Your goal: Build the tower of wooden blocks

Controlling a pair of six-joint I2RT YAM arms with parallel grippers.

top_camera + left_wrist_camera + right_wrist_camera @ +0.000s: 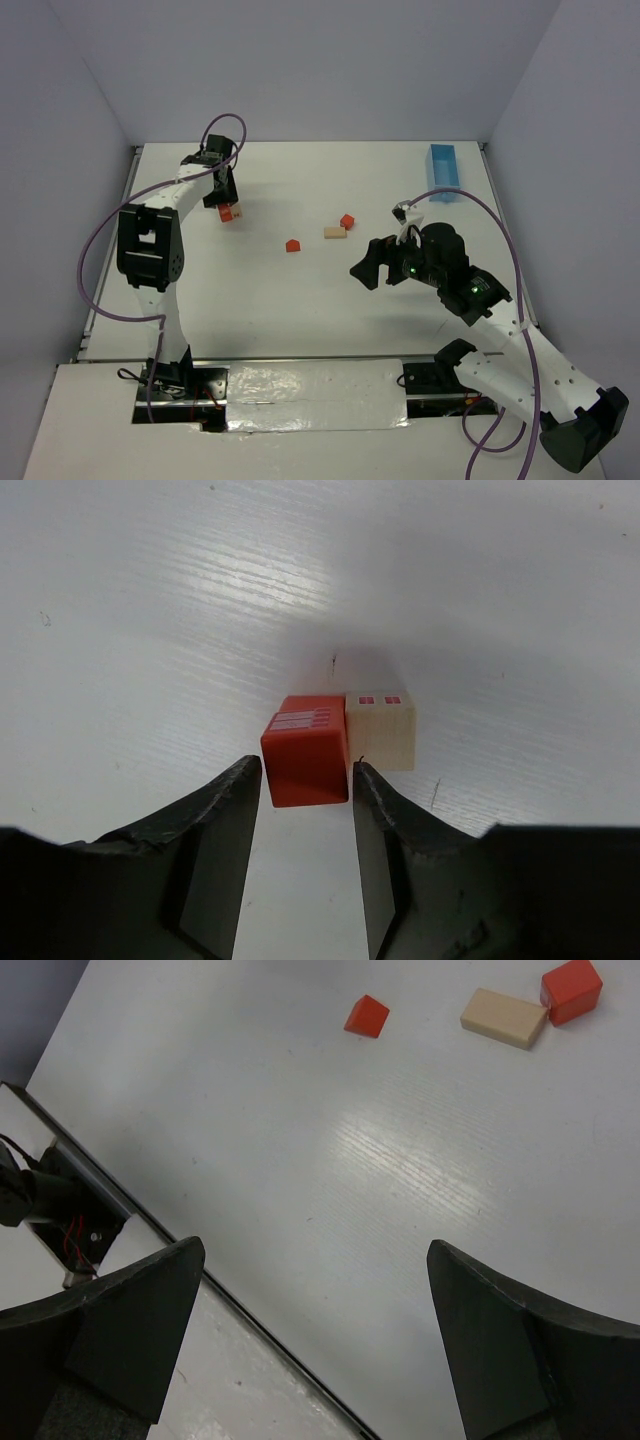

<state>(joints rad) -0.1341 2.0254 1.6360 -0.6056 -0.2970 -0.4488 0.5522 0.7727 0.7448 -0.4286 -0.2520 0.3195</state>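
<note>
**Item 1.** Left gripper [305, 772], at the far left of the table [300, 330]. Its jaws stand partway apart, with the tips flanking the lower sides of a red-orange cube [305, 750]. Whether they press on the cube or stand just clear of it cannot be told.

**Item 2.** Pale tan cube [381, 732], side by side with the red-orange cube and touching it face to face.

**Item 3.** Small red-orange block [292, 245], mid-table, alone and well apart from the pair.

**Item 4.** Pale tan bar [335, 232], lying flat to the right of the small block.

**Item 5.** Second red-orange cube [347, 221], just beside the bar's far right end.

**Item 6.** Right gripper [315, 1255], held above bare table on the near side of the middle blocks. Its jaws are spread wide with nothing between them.

**Item 7.** Light-blue tray [444, 172], in the far right corner, well apart from every block.
</note>
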